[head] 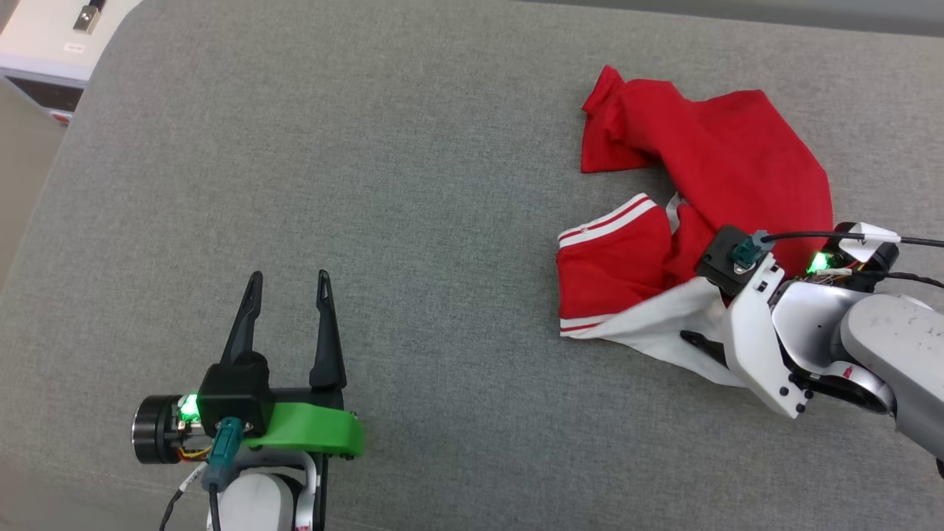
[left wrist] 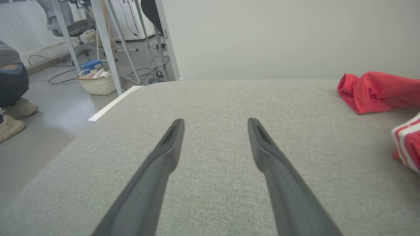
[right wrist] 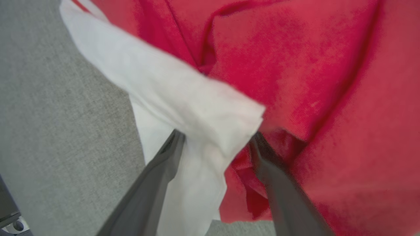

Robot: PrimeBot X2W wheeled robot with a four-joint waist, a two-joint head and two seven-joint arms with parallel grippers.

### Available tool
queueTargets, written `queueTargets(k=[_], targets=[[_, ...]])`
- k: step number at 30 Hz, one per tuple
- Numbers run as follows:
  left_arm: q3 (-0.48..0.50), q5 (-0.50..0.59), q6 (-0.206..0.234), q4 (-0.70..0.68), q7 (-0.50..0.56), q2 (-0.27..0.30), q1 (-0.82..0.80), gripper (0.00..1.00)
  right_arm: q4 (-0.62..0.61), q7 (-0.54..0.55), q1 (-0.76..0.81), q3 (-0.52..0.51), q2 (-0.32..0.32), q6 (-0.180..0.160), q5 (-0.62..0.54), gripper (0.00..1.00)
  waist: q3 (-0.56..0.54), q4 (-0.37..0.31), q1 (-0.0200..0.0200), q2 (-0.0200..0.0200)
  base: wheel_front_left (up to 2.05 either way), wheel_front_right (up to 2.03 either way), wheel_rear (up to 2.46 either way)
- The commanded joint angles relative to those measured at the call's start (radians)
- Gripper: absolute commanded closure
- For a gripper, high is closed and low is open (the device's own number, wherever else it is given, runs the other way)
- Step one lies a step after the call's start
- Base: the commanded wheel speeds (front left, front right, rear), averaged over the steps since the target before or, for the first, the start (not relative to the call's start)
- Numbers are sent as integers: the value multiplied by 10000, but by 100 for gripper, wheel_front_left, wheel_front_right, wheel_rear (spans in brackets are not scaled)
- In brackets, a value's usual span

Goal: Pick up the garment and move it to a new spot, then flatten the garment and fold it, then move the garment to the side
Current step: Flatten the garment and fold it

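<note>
— Is there any writing that can be read?

— Only a small label (head: 74,48) on a white unit (head: 44,33), far to the left of the shirt (head: 737,162). It is too small to read.

— What is around the shirt?

— It lies crumpled on a grey padded surface (head: 413,184). Most of it is red. A red-and-white striped trim (head: 608,221) is on its left side and a white sleeve (head: 664,317) on the side near to the robot. Far to the left of the shirt, past the edge of the padding, the left wrist view shows a woven basket (left wrist: 97,85), white frame legs (left wrist: 108,42), cables (left wrist: 141,70) on the floor and a person's pale shoes (left wrist: 11,126).

— Where are the pincers relative to the shirt?

— The left pincer (head: 289,276) is well apart from the shirt, to its left and nearer to the robot. It is released, with its two fingers spread above the grey padding. The right pincer (right wrist: 216,136) is at the near edge of the shirt, at the white sleeve. Its fingers stand apart (about as wide as those of the left one), so it is not clenched. A fold of the white sleeve lies across their tips, with red cloth just behind it. The pale forearm covers part of the sleeve in the head view.
</note>
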Motion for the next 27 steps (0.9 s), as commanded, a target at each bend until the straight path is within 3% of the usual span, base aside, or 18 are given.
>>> queueTargets(k=[1, 6, 7, 8, 21, 27], targets=[[-69, -121, 128, -26, -59, -62, -197, 0, 128, 213, 49, 75, 138, -9, -42, 0, 423, 292, -1, 0, 0, 0, 0], [-227, -257, 267, 33, -59, -64, -313, 0, 32, 691, 725, 107, 358, -9, -519, 0, 537, 382, -1, 0, 0, 0, 0], [-223, -262, 280, 41, -59, -64, -312, 0, 3, 605, 735, 107, 367, -9, -580, 5, 529, 372, -1, 0, 0, 0, 0], [-207, -260, 292, 57, -59, -64, -300, 0, -24, 402, 684, 108, 378, -9, -679, 100, 497, 348, -1, 0, 0, 0, 0], [165, 37, 141, 194, -59, -65, 3, 0, 1792, -3332, -1841, 8, 350, -9, -732, 100, -347, -275, -1, 0, 0, 0, 0], [254, 103, 57, 233, -59, -66, 164, 0, 2691, -4814, -2087, -106, 393, -9, -962, 100, -700, -376, -1, 0, 0, 0, 0]])
